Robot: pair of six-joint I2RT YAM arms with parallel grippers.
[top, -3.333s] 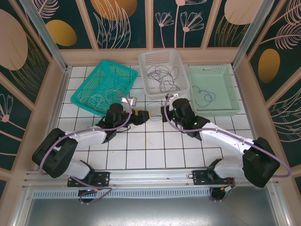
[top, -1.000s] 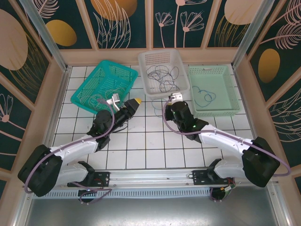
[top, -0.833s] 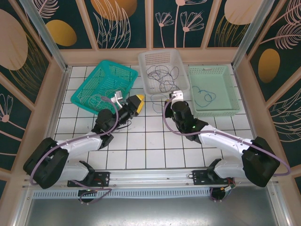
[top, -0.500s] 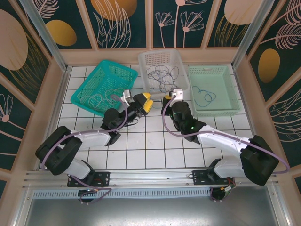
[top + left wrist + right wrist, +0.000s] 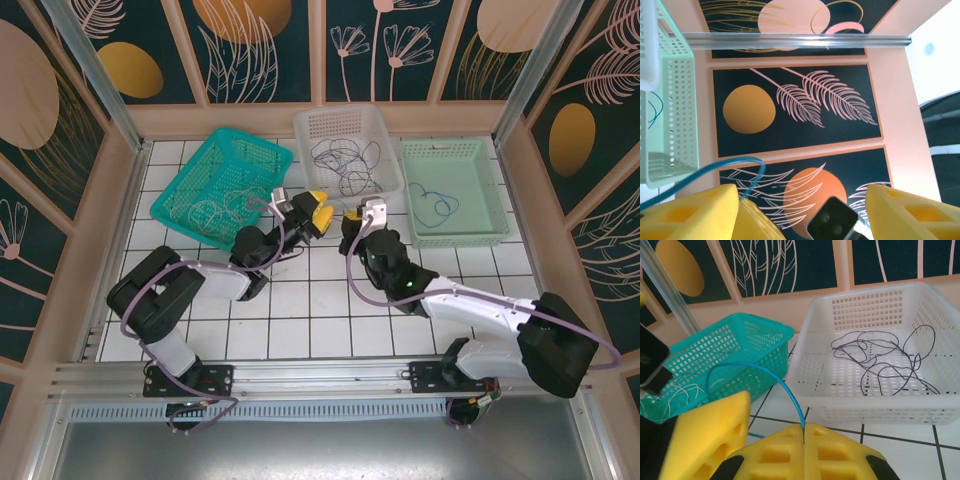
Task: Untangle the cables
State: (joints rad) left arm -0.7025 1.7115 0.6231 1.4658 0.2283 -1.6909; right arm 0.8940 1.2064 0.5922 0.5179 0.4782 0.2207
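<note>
**Right claw [image 5: 803, 429] pinches a blue cable [image 5: 740, 363]; left claw [image 5: 317, 212] stands spread beside it**

At the far left we see a teal basket [image 5: 254, 140] set askew on the white-tiled counter [image 5: 300, 300], with pale cables [image 5: 212, 212] looped inside it. Just to its right, the left claw hangs above the counter. Its yellow fingers [image 5: 690, 210] are spread wide and grip nothing. In its wrist view the blue cable arcs up close by one of those fingers; we cannot tell whether it touches.

Behind the claws, in the middle, a white basket [image 5: 338, 118] holds a loose tangle of dark cables [image 5: 345, 160].

The right claw is close beside the left one, its fingers pressed together on the blue cable. From the pinch the cable rises and curves over toward the teal basket.

At the right, a pale green basket [image 5: 447, 148] holds a second blue cable [image 5: 432, 205], lying in a loose loop.
</note>
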